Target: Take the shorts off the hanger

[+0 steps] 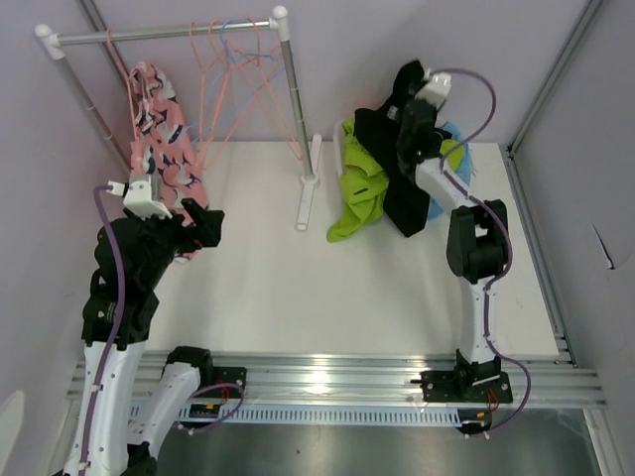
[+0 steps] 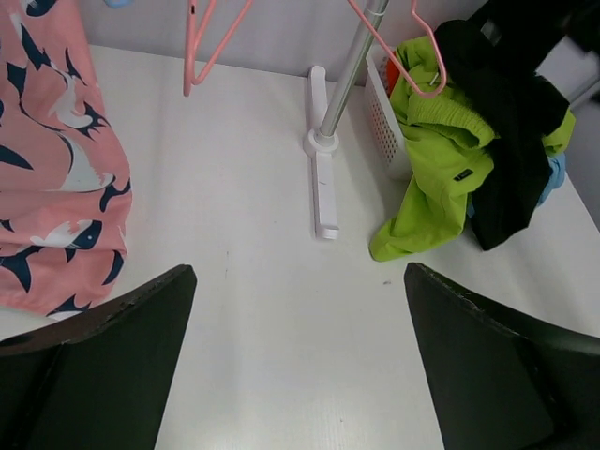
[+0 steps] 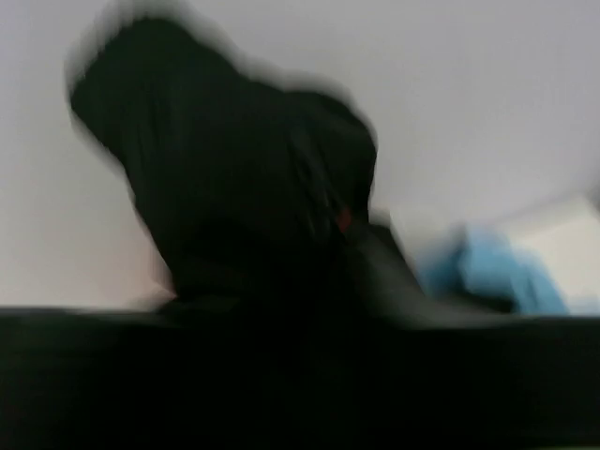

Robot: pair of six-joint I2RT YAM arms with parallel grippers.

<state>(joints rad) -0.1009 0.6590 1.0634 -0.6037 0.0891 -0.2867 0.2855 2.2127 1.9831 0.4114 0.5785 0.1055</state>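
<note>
The pink shorts [image 1: 159,124] hang at the left end of the rack [image 1: 169,33], next to some pink hangers [image 1: 223,94]. The left gripper [image 1: 201,236] is raised, just beside the pink shorts, and its two fingers are wide apart. The right gripper [image 1: 409,87] is up against the black shorts [image 1: 405,193]. I cannot tell if its fingers are apart or together. The black shorts hang down onto the lime green shorts [image 1: 359,193] and light blue shorts [image 1: 454,134].

pink shorts [image 1: 159,129], navy and white shapes; lime green shorts [image 1: 357,193]; black shorts [image 1: 405,210]; light blue shorts [image 3: 478,267]; pink hangers [image 2: 190,56].
</note>
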